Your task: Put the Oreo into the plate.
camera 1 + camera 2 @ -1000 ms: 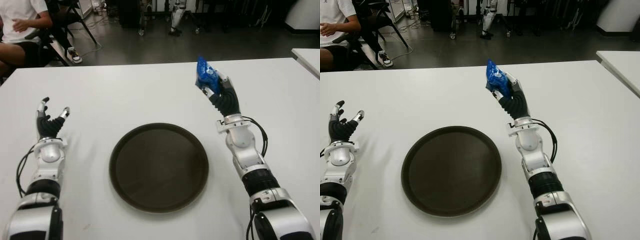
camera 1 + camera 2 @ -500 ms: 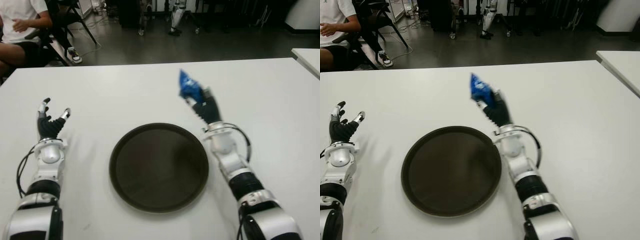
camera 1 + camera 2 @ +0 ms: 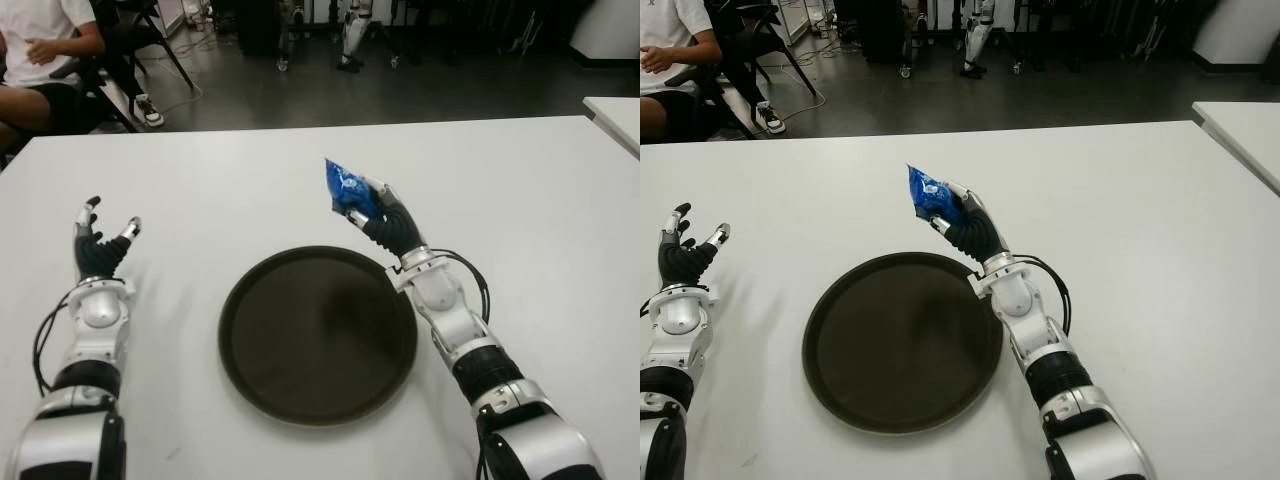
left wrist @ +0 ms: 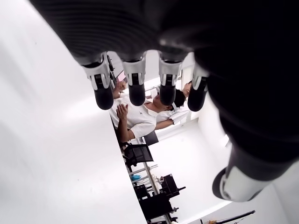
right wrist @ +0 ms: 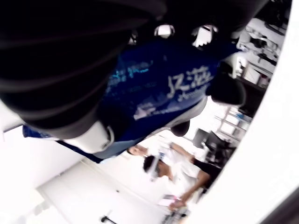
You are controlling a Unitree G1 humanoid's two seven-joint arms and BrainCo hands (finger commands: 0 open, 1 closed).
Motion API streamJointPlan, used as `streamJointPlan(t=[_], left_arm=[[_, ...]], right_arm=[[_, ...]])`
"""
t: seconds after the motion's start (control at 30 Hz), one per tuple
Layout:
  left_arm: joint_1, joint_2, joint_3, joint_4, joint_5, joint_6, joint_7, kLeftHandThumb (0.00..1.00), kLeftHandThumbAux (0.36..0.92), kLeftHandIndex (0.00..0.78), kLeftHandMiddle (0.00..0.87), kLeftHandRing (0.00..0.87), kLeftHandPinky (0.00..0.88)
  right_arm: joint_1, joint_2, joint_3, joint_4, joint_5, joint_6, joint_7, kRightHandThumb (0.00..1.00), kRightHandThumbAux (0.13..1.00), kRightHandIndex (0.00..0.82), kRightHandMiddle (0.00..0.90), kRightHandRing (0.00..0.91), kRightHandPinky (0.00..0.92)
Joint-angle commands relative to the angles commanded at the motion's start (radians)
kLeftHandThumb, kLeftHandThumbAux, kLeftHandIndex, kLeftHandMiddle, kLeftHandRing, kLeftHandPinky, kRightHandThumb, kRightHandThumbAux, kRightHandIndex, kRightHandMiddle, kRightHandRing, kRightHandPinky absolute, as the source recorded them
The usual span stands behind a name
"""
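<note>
Left hand (image 3: 100, 250) is seen left of the plate (image 3: 318, 335), fingers spread, empty. Blue Oreo packet (image 3: 347, 190) is gripped by right hand (image 3: 385, 222) above the plate's far-right rim. Transport step; lowering and release over centre needed.

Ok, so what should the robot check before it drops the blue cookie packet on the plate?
1. Blue Oreo packet gripped by right hand: ok.
2. Packet over the round dark brown plate: not ok, it shows just beyond the far rim.
3. Plate holding nothing: ok.
4. Left hand away from the plate, fingers spread, on its left: ok.
5. White table bare around the plate: ok.
6. Packet's height above the table: cannot tell.
</note>
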Motion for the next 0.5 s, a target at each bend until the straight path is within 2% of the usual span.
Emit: streamJointPlan(t=[0.23,0.5], left_arm=[[0.008,-0.005,0.000,-0.021,0.001,-0.012,0.005,0.000,0.705,0.000,0.000,0.000,0.000],[0.012,-0.006,-0.003,-0.034,0.004,-0.006,0.007,0.000,0.708,0.000,0.000,0.000,0.000]], right_arm=[[0.003,-0.005,0.021,-0.040,-0.035,0.080,-0.001,0.856,0.672,0.418,0.522,0.813,0.820],[0.017,-0.013,0.051,-0.103,-0.074,0.135,0.003,0.856,0.673,0.413,0.524,0.823,0.827]])
